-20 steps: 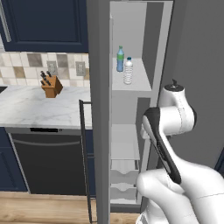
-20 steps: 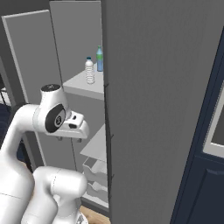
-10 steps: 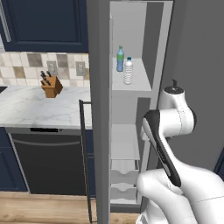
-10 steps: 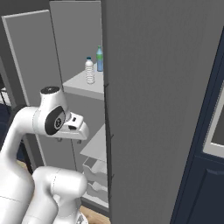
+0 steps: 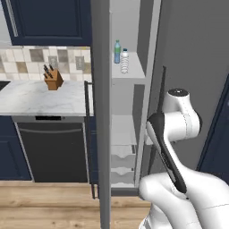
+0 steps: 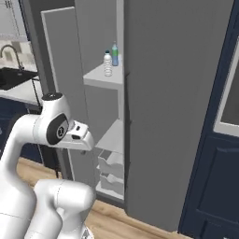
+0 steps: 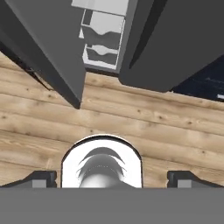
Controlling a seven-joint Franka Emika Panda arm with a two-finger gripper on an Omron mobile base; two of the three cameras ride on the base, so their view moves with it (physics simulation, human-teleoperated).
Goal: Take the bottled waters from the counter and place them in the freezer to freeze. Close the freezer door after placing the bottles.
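The freezer (image 5: 127, 134) stands open, its tall grey freezer door (image 5: 102, 112) swung out edge-on beside the marble counter (image 5: 40, 96). Both bottled waters (image 5: 121, 57) stand upright, just beside each other, on an upper white shelf (image 6: 103, 77) near its front edge. The gripper (image 7: 112, 176) points down at the wooden floor (image 7: 131, 127), jaws spread wide, holding nothing.

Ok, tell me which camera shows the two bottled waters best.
The left base view: both bottled waters stand side by side on the freezer shelf, facing the camera. The right base view shows them too, partly overlapping. The hand view looks down at floor and drawers.
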